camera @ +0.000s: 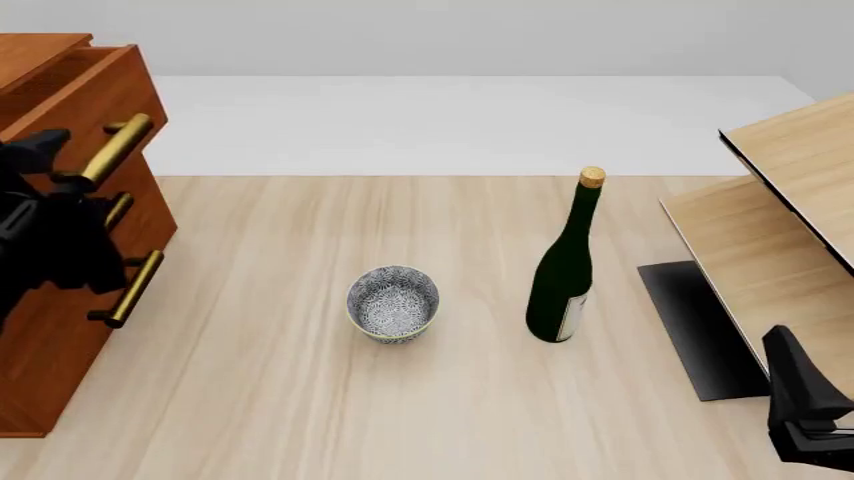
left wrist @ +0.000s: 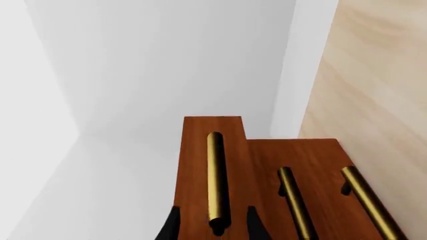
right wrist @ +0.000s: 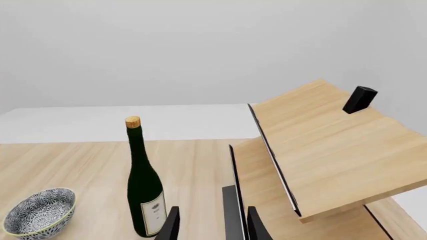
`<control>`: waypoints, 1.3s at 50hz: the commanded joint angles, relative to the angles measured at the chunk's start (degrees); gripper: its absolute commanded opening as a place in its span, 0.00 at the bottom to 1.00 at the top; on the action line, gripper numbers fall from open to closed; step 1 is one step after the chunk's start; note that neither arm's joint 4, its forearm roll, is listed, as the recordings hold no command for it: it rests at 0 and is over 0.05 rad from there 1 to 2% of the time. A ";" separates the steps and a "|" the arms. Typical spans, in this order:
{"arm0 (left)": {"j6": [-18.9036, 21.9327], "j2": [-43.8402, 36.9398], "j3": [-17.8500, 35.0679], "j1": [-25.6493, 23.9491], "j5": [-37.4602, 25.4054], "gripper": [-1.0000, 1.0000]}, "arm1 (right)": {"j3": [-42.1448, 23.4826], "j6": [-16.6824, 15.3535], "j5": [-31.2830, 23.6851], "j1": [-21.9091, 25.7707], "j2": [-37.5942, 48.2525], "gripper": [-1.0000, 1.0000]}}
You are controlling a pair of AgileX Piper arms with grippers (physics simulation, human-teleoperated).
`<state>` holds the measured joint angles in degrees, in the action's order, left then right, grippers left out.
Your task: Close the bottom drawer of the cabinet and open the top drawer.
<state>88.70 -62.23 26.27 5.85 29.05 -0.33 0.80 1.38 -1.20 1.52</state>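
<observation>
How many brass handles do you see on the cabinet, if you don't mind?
3: top drawer's handle between the left gripper's fingers, middle handle partly hidden by the arm, bottom handle.

Cabinet at left of front view: reddish-brown wood, smooth satin finish; top drawer same wood, its brass handle polished metal, glossy. Table: pale matt wood grain. Bottle: dark green glossy glass, paper label. Bowl: patterned glazed ceramic. Shelf unit at right: light matt wood.
</observation>
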 commanded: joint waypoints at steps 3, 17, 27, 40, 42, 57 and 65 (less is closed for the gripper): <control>0.21 1.61 -0.43 0.07 0.18 1.00 | 0.01 0.02 0.01 0.01 0.01 1.00; 0.18 1.49 -0.68 0.04 0.35 1.00 | 0.01 0.02 0.01 0.04 0.00 1.00; -0.42 1.77 -0.89 -0.54 -0.02 1.00 | 0.01 -0.02 0.01 -0.01 0.01 1.00; -1.05 4.09 -1.50 -1.88 -1.81 1.00 | -0.05 -0.05 -0.38 -0.01 -0.39 1.00; -1.36 4.39 -1.56 -2.15 -2.16 1.00 | -0.05 -0.07 -0.35 -0.01 -0.37 1.00; -1.80 6.21 -2.10 -3.93 -3.67 1.00 | -0.03 -0.27 -0.02 -0.17 -0.20 1.00; -2.46 7.54 -2.07 -5.09 -4.99 1.00 | -0.01 -0.51 -0.11 -0.15 -0.41 1.00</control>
<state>86.89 -56.16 24.28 2.03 25.47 -0.35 0.50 1.24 -1.31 1.20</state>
